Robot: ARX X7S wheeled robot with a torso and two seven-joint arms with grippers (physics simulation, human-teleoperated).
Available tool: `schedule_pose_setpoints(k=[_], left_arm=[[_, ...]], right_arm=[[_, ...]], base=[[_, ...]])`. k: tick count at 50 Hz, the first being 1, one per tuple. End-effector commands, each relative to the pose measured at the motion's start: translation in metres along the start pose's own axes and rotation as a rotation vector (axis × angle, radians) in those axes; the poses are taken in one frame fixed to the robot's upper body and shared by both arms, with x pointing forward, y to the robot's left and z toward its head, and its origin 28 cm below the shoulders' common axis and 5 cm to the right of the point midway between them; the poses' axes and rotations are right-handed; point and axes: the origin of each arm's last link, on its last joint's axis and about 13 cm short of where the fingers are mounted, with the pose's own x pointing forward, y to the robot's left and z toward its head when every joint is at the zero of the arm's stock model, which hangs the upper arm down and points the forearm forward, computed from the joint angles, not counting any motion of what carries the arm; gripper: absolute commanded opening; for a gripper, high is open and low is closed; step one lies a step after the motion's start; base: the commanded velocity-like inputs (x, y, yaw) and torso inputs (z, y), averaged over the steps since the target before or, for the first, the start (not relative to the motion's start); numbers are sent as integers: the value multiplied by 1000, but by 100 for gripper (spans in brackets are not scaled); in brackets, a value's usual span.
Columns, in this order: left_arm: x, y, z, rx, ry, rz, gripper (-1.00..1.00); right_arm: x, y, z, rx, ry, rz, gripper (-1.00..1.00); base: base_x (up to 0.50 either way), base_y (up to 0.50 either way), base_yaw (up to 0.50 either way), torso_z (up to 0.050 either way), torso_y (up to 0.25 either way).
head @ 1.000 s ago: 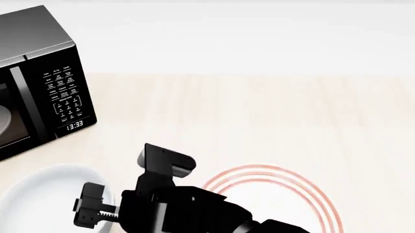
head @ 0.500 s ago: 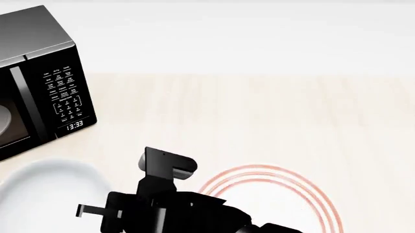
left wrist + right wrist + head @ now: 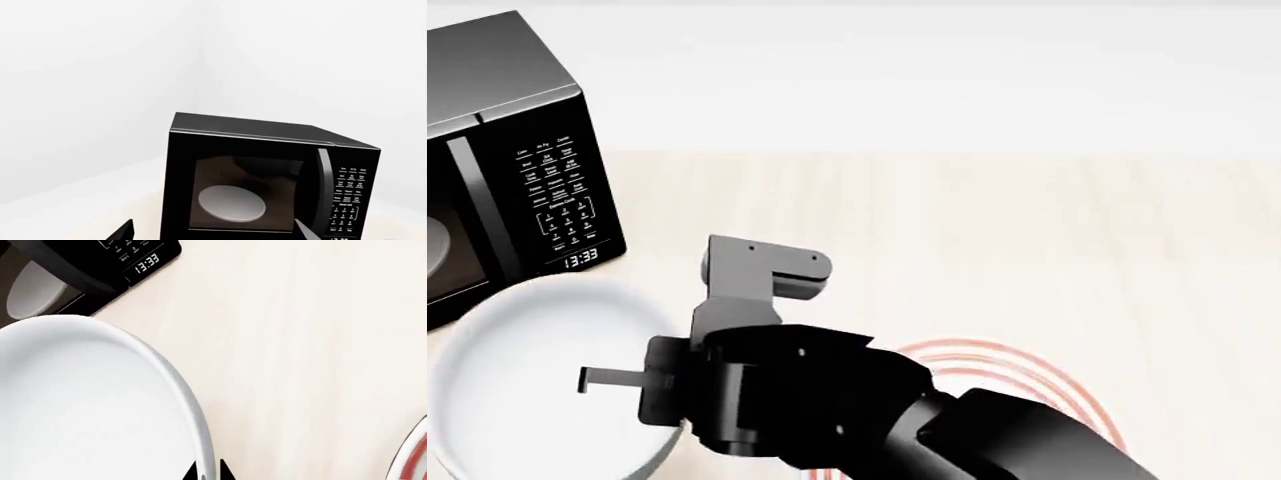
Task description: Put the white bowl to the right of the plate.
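Left of the plate (image 3: 1054, 395), just in front of the microwave (image 3: 507, 160), the white bowl (image 3: 534, 370) now hangs in the right end effector (image 3: 208, 472), whose tips pinch its near rim, one inside the wall and one outside. Half a second ago the bowl sat lower in the head view; it now shows larger and higher, so it seems to have come up off the desk (image 3: 988, 230), though its underside is hidden. The black arm has risen with it and covers more of the plate, leaving only the red rings on the far and right side visible. That points to the lift being done and the carry ahead: across or around the plate to the bare desk on its right. A one-sided rim grip could let the bowl tilt. The left end effector (image 3: 213, 235) shows only two dark tips, spread well apart, facing the microwave door and the pale dish (image 3: 231, 203) behind it.
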Motion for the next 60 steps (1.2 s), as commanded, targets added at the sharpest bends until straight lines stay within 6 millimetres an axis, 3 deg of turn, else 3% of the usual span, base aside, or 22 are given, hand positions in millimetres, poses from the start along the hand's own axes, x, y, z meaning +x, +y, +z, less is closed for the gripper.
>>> schedule_pose_setpoints(k=[1,10,14,31,45,60], left_arm=[[0,-1,0,3,1,-3,100],[-1,-1,0,7,-1,-2,100],[0,-1,0,6,0,-1,100],[3,2,-1,5,3,34,100],[3,0,-1,16,4,31,100],[4,-2,-3,26,5,30,100]], right_arm=[[-30,25,33,-30,-66,-15,-100],[-48,37,52,-59,-115,-43,-100],[-60,31,56,-60,-135,-51,-100],[-141,-15,76,-35,-280,-224,-100],[-165,-50,88,27,-315,-300,-100],[-183,-99,102,165,-353,-364,-100]], base=[[0,0,0,0,0],[0,0,0,0,0],[0,0,0,0,0],[0,0,0,0,1],[0,0,0,0,0],[0,0,0,0,1]])
